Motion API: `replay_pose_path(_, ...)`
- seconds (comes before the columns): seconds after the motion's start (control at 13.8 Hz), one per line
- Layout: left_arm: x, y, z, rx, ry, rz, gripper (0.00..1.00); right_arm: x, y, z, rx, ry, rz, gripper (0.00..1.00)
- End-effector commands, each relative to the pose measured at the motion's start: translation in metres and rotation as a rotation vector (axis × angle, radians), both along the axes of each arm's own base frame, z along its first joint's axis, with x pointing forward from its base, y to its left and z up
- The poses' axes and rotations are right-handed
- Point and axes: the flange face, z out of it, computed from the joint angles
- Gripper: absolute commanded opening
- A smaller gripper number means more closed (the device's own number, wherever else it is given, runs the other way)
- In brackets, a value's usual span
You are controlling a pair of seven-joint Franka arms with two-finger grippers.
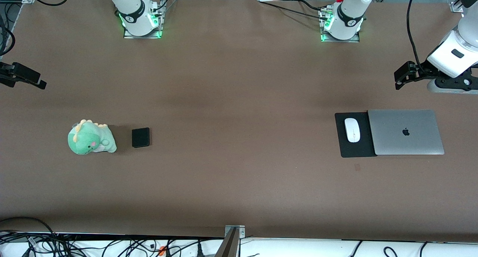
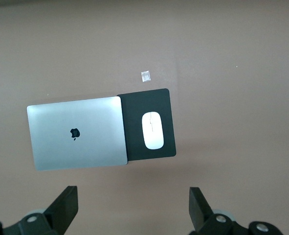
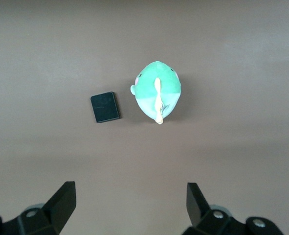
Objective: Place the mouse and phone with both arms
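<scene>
Mouse (image 1: pixel 352 130): white, low, smooth-domed; lies on the black mouse pad (image 1: pixel 354 148), lengthwise toward the robots' bases. Judged light, rigid and slick on top; the dome offers no purchase, so the likely hold is across its two long sides, fingers low near the pad.

Phone (image 1: pixel 140 137): small, flat black slab, lying flat on the bench (image 1: pixel 239 100) toward the right arm's end. Judged stiff, thin and glossy; little height to catch, so a hold would go across the shorter span, fingertips down at the bench surface. Scratches or slips are the probable hazard.

Mouse pad: thin black mat, one edge tucked against or under the laptop (image 1: pixel 406 132). Laptop: closed, silver, just beside the mouse, toward the left arm's end.

Plush dinosaur (image 1: pixel 90 138): green, soft, near the phone, at the right arm's end.

Left tool (image 1: pixel 405 76): up in the air at the left arm's end, fingers spread wide, carrying nothing; its wrist view looks down on mouse, pad and laptop.

Right tool (image 1: pixel 22 76): up in the air at the right arm's end, fingers likewise wide apart and bare; its wrist view looks down on phone and plush.

Status: mouse on pad, phone beside plush. This fits both things already set in place and both awaiting pickup; the scene does not settle which.
</scene>
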Motion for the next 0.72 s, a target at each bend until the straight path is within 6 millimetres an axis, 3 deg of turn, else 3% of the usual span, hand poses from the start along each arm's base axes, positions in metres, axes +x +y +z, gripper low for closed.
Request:
replay_pose_path(0.0,0.003,-0.001,0.005,-0.013,0.012,-0.033,1.0,0.005,0.0,-0.001,-0.024,0.001,0.005,1.0)
replay_pose_path(0.29,0.003,0.002,0.003,-0.013,0.025,-0.028,1.0,0.021,0.004,-0.005,-0.056,-0.071,0.016,1.0)
replay_pose_path(0.65,0.003,0.002,0.003,-0.013,0.024,-0.027,1.0,0.023,0.009,-0.006,-0.057,-0.076,0.022,1.0)
